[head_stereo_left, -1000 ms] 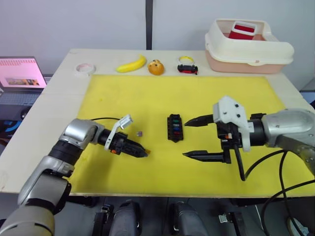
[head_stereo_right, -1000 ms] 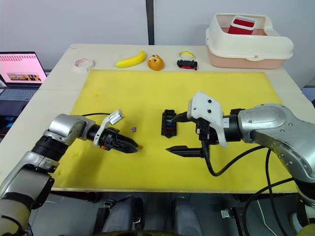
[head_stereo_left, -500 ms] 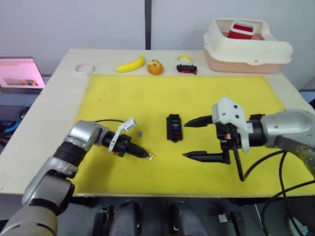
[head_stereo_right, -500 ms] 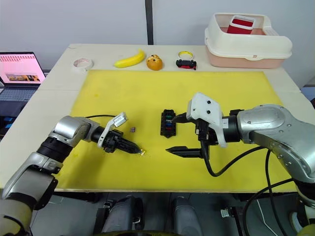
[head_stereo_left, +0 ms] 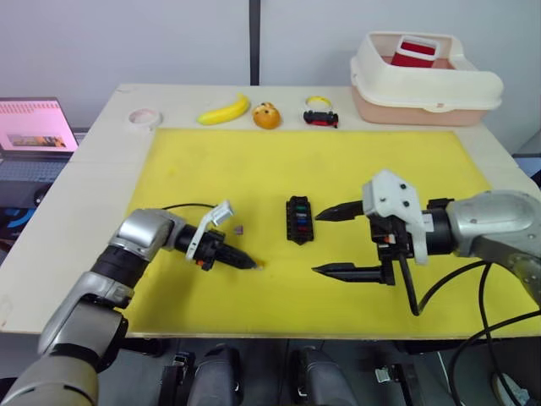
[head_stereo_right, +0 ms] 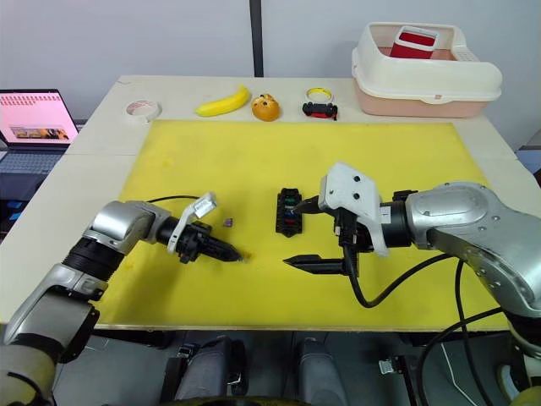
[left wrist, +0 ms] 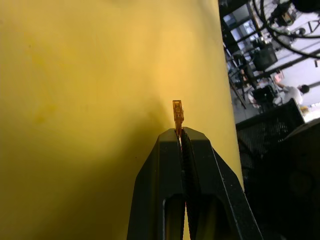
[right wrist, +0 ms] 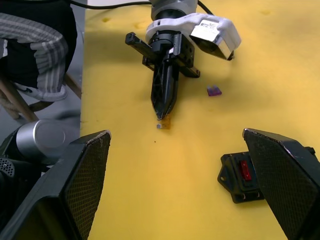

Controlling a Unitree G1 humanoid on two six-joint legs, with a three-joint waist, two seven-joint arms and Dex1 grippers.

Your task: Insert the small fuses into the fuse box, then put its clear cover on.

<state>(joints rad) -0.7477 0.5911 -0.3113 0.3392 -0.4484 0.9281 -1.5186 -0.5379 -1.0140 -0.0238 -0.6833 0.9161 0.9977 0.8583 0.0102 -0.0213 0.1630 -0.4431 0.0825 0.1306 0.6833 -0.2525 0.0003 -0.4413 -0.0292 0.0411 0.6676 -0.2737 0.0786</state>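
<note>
Yellow mat (head_stereo_left: 254,169) covers most of table. Right gripper (head_stereo_left: 330,241) hangs low over mat just right of fuse box (head_stereo_left: 298,220), jaws spread wide, nothing between them. Left gripper (head_stereo_left: 250,266) tips down at mat, left of the box, jaws pinched together on amber fuse (left wrist: 177,111), fuse touching or nearly touching mat. Fuse box mid-mat with coloured fuses seated. Purple-grey fuse (head_stereo_left: 240,228) loose on mat between left gripper and box

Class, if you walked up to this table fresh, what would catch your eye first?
Probably the bright yellow mat covering the table. At its middle sits the small black fuse box, with the right gripper spread wide open beside it. On the other side, the left gripper pinches a tiny amber fuse.
</note>
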